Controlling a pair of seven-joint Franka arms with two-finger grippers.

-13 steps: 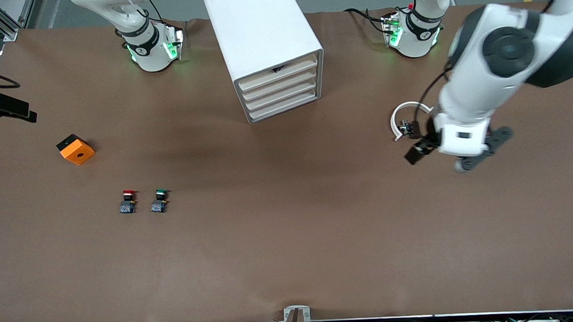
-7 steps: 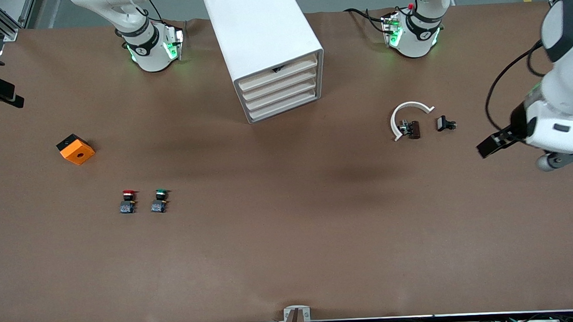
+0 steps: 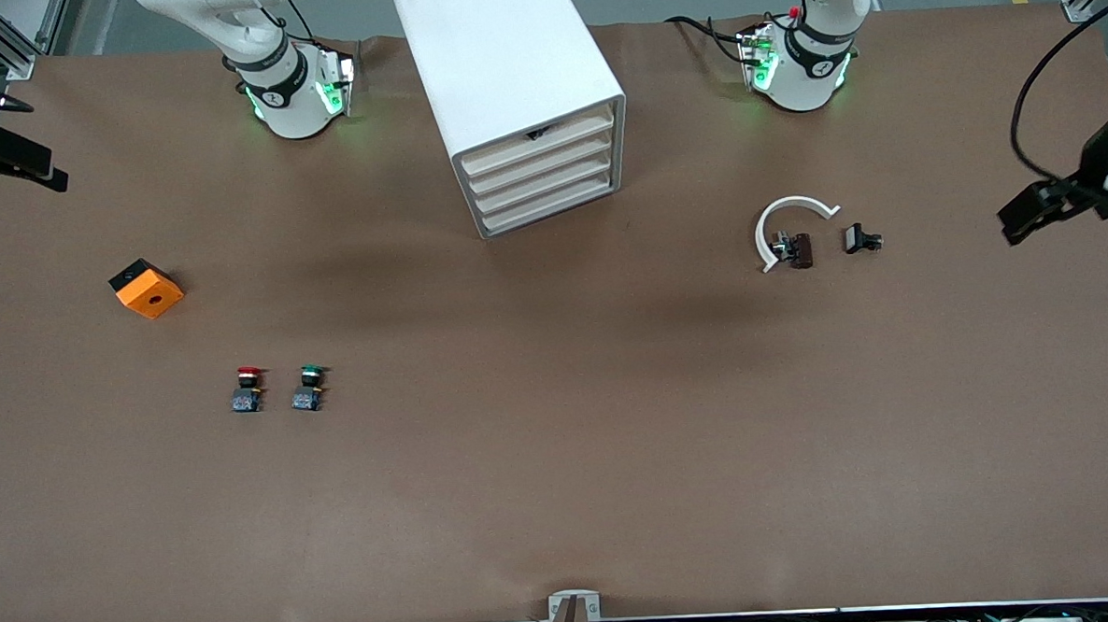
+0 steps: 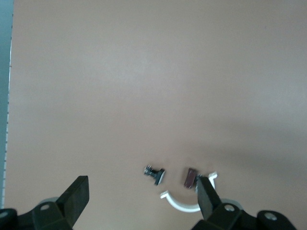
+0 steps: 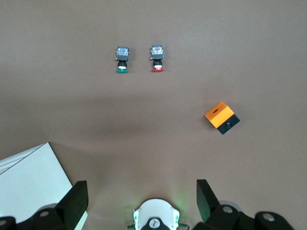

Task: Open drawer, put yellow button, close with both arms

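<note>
left gripper (image 4: 141,201): black, blocky fingers spread wide, nothing between them; up over the left arm's end of the table (image 3: 561,460), seen at the edge of the front view.
right gripper (image 5: 141,201): black fingers wide apart, empty; high over the right arm's end of the table, above its own base.
drawer (image 3: 537,141): top one of four shallow cream-fronted trays in a boxy white cabinet (image 3: 496,61) with smooth sides; shut, flush with the three below; well apart from both grippers, between the arm bases.
yellow button: cannot tell where it is.
white clip (image 3: 784,221): thin curved plastic arc, under the left gripper's wrist view, with a small dark brown block (image 3: 801,250) touching it.
small black part (image 3: 859,239): just beside the arc, toward the left arm's end.
red button (image 3: 249,388): round cap, blue base; beside the green button (image 3: 309,386).
orange block (image 3: 146,288): boxy, black underside, round hole on top.
table surface: matte brown sheet.
</note>
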